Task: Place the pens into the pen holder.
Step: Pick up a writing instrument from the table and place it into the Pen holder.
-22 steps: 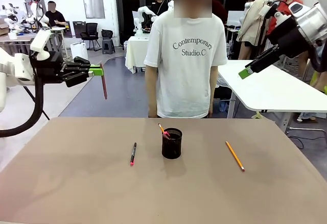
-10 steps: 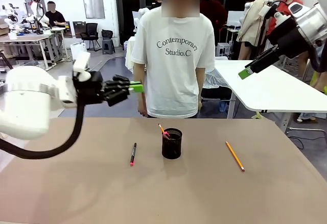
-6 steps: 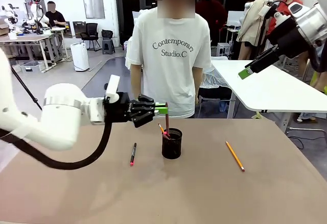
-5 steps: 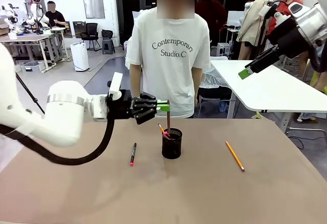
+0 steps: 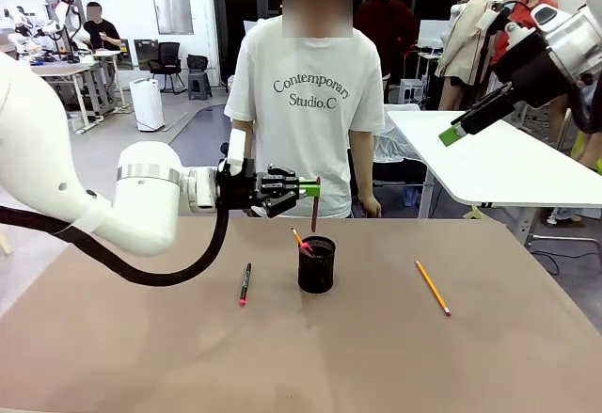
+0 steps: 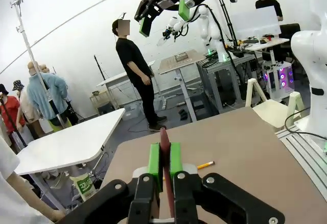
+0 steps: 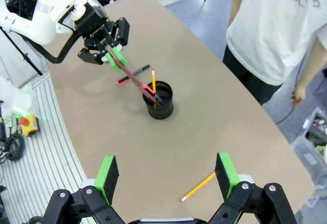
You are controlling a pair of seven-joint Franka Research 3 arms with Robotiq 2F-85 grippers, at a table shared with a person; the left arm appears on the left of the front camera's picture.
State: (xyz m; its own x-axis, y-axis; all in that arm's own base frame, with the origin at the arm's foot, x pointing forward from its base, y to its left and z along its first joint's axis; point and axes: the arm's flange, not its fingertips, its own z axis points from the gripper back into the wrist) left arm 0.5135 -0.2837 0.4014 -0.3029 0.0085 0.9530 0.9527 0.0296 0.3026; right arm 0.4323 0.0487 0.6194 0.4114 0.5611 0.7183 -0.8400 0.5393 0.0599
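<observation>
I see the left gripper (image 5: 312, 187) clamped on a pinkish-red pen (image 5: 314, 215) hanging below its fingertips, with the pen holder (image 5: 317, 267) directly beneath. The right gripper (image 7: 166, 175) fingers stand wide apart.

The right gripper (image 7: 166, 173) hangs above the tabletop (image 7: 92, 127), jaws spread wide. Beyond, the left gripper (image 7: 116, 58) pinches a pinkish-red pen (image 7: 143, 88) — its low end at the mouth of the pen holder (image 7: 159, 107), where an orange pencil (image 7: 153, 77) stands. A black pen (image 7: 144, 69) and a second pencil (image 7: 200, 185) lie loose.

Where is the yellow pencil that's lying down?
In the front view, the yellow pencil lies flat on the table, to the right of the pen holder.
</observation>
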